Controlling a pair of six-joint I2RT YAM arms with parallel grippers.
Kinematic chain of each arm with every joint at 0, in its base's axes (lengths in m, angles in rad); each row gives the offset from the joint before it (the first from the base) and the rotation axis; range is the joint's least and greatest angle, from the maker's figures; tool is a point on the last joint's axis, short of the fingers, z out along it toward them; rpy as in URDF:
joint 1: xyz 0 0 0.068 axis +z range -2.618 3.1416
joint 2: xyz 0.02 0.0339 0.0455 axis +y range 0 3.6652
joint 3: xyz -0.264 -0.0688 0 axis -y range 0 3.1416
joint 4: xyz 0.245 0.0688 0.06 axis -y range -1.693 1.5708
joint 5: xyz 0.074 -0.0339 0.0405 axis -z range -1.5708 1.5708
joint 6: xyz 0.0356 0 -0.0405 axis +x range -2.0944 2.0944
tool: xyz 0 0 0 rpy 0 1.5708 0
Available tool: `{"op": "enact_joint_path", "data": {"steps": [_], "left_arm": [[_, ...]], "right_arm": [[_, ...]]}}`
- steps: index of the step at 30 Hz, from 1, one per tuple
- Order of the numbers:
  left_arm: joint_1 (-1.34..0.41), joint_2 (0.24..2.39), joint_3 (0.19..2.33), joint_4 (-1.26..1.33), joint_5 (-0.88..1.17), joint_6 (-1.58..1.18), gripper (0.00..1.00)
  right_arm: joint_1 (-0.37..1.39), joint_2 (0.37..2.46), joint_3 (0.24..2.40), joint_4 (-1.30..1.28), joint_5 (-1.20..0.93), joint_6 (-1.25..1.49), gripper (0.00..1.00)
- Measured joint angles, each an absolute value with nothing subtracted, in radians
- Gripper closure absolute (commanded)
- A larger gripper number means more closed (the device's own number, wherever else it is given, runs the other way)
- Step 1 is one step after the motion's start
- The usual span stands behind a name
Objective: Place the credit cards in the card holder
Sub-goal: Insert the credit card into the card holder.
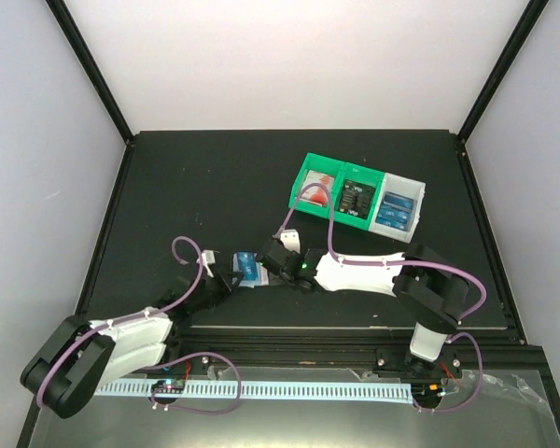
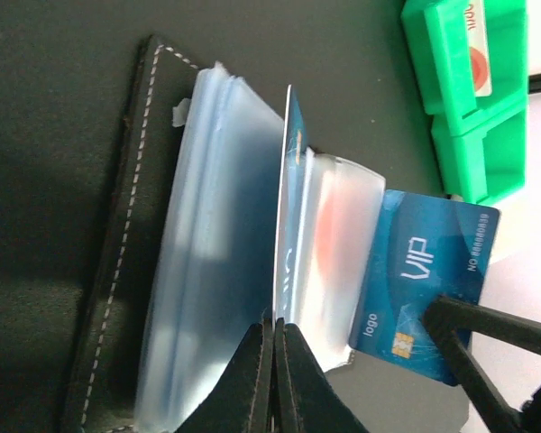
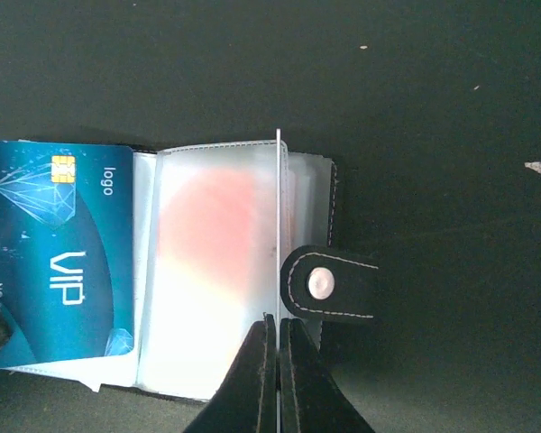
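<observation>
open card holder point(image 3: 329, 290) — left claw point(image 2: 275, 356), right claw point(image 3: 277, 352) each pinching a blue VIP card

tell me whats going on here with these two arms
Both arms are working on the open card holder near the front of the table. The left end effector and right end effector are each shut on a blue VIP card at its clear sleeves. One of them sticks out past the sleeves. More cards wait in the bins.

Likely lab: white-walled, black-framed enclosure point(image 1: 91, 70).
</observation>
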State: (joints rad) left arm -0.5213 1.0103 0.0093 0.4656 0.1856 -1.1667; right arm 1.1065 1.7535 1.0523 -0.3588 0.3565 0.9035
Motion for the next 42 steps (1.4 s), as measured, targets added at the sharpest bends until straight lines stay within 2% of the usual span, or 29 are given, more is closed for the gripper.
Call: {"op": "enact_joint_path", "data": {"steps": [24, 29, 37, 42], "left_arm": [[-0.557, 1.423, 0.01, 0.909, 0.244, -1.246, 0.99], [-0.561, 1.389, 0.009, 0.905, 0.245, -1.251, 0.99], [-0.583, 1.166, 0.011, 0.776, 0.233, -1.222, 0.98], [-0.584, 1.157, 0.012, 0.723, 0.225, -1.207, 0.98]], "right_arm": [[1.106, 1.732, 1.036, -0.401, 0.41, 0.923, 0.99], [1.106, 1.732, 1.035, -0.414, 0.426, 0.923, 0.99], [1.106, 1.726, 1.029, -0.434, 0.446, 0.922, 0.99], [1.105, 1.714, 1.014, -0.452, 0.452, 0.923, 0.99]]}}
